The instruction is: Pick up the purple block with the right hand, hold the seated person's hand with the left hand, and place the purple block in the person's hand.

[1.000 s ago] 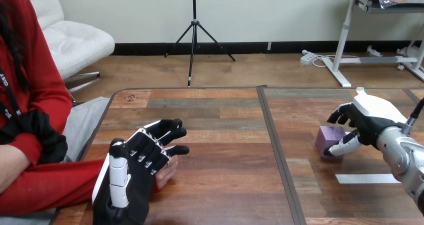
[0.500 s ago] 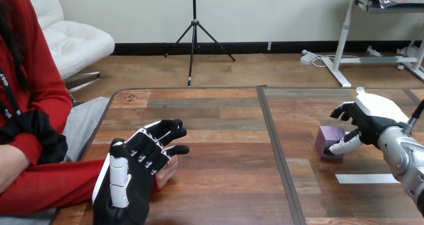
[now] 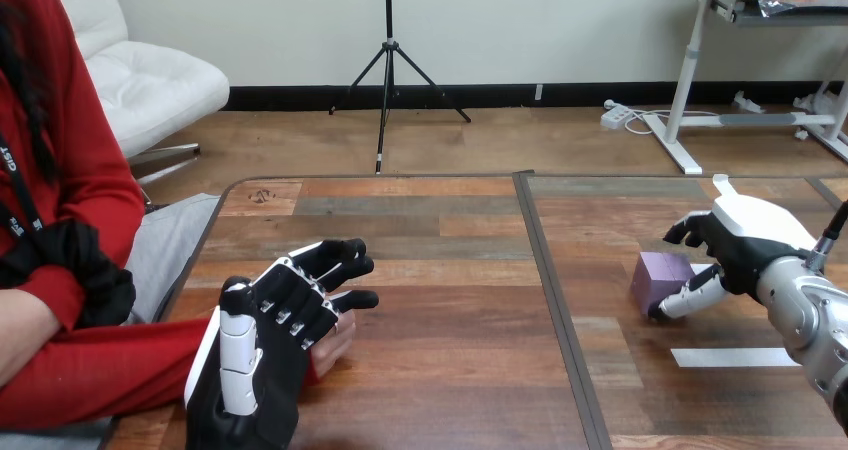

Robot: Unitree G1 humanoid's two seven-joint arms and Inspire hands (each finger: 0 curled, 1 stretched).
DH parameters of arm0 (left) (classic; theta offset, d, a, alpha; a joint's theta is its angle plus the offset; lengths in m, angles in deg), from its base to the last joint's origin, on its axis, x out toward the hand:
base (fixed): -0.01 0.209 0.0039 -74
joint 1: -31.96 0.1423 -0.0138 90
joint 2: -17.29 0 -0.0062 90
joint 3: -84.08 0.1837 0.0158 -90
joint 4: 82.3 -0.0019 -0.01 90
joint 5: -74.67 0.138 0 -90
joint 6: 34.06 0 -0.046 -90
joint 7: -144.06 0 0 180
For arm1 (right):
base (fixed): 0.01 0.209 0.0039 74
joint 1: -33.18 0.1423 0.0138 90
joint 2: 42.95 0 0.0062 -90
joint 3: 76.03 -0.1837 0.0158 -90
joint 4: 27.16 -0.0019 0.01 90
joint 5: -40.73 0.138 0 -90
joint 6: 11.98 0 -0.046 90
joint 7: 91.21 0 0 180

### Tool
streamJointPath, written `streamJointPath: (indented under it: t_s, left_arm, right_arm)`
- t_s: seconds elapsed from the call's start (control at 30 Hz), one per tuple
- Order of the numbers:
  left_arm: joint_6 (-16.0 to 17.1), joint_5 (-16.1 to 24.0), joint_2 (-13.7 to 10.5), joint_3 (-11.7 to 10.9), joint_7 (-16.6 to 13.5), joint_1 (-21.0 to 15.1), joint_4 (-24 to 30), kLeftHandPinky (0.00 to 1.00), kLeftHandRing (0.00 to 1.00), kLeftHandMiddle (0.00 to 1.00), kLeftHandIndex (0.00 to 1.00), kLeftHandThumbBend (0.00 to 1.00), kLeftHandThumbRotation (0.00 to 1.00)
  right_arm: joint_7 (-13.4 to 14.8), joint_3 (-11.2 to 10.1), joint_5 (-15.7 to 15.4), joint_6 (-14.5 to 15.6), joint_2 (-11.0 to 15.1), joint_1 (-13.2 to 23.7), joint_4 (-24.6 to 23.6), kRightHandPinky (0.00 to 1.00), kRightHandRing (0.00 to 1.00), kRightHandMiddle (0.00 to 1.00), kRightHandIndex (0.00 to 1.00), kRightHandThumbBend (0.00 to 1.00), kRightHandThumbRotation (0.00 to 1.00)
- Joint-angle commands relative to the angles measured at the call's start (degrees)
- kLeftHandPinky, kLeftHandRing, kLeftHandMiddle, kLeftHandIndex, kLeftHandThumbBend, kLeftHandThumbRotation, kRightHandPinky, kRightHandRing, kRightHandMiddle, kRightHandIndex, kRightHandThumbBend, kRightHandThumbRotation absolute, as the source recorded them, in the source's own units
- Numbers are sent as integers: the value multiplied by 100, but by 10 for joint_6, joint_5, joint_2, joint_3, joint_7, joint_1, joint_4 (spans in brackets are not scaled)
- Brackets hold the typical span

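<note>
The purple block rests on the right half of the table. My right hand is just to its right, open, with loosely bent fingers above the block's far right corner and the thumb along its near right edge. I cannot tell whether they touch it. My left hand lies over the person's hand at the near left, palm up and fingers relaxed. The person's fingertips show under it, and their red sleeve runs along the table's near left edge.
A white strip of tape lies on the table in front of the block. A dark seam divides the tabletop in two. The person's other forearm rests at the left edge.
My right hand has slid slightly right and lower, uncovering more of the block. The block, my left hand and the person's hand have stayed put.
</note>
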Motion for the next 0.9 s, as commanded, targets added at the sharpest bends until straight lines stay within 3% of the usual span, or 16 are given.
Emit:
streamJointPath:
  t_s: [0.0,0.27,0.87]
  left_arm:
    - [8,-2,1,-3,-1,-20,6,66,77,76,64,77,93]
    - [10,-2,2,-3,0,-22,4,66,77,76,64,76,94]
    - [11,-2,3,-2,0,-22,7,66,76,75,63,76,95]
  right_arm:
    - [-9,2,3,5,-11,37,-10,70,82,85,82,90,22]
    - [-27,8,-3,15,-13,39,-6,71,84,87,84,94,21]
    - [-36,11,-5,18,-19,35,1,73,86,89,85,99,20]
